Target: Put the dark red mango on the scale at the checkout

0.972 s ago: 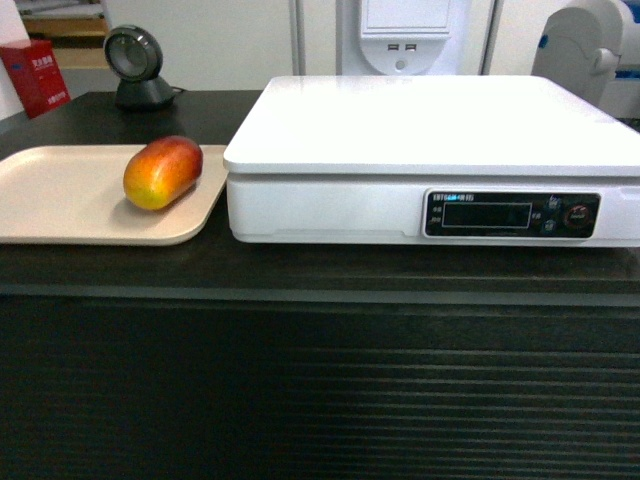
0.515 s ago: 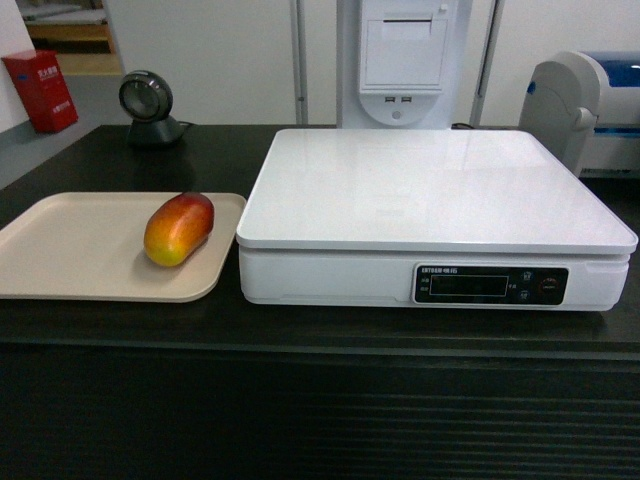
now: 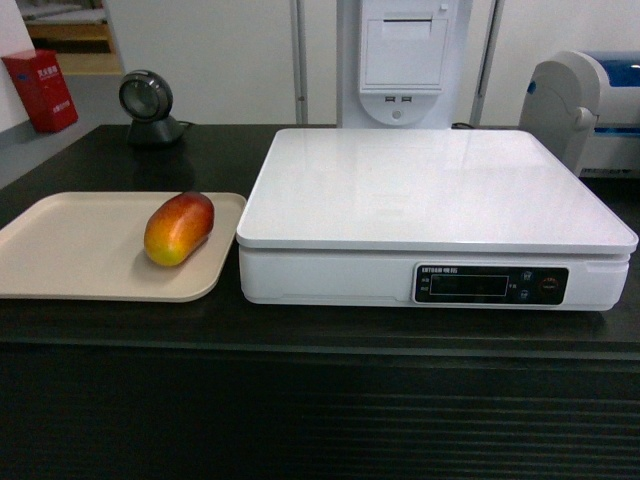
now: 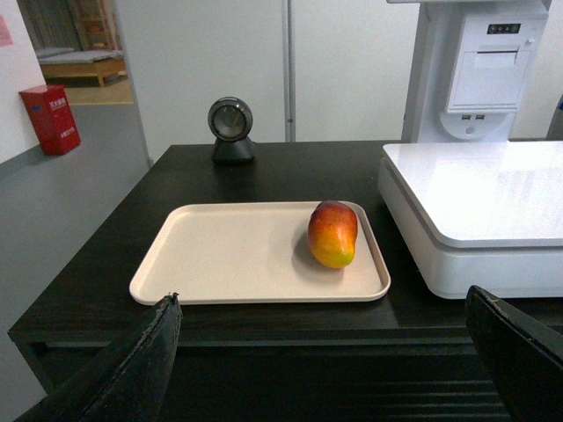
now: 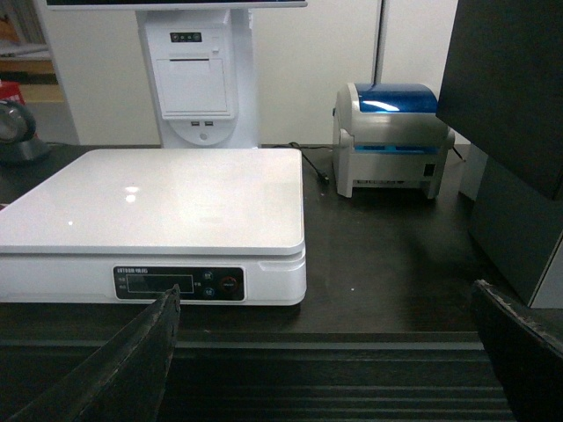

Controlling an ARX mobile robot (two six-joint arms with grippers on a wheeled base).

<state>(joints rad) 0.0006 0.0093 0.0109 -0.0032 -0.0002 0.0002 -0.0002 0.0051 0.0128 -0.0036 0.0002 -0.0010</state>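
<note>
Here, the long black checkout counter with its woodgrain top carries the flat white square scale, platform bare. Just left lies a beige rectangular tray, holding the oval dark red mango near its right edge. Both the left gripper and right gripper are spread wide, holding nothing.

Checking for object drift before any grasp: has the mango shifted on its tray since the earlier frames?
No. The mango lies at the same spot near the tray's right edge beside the scale; only the camera view changed.
</note>
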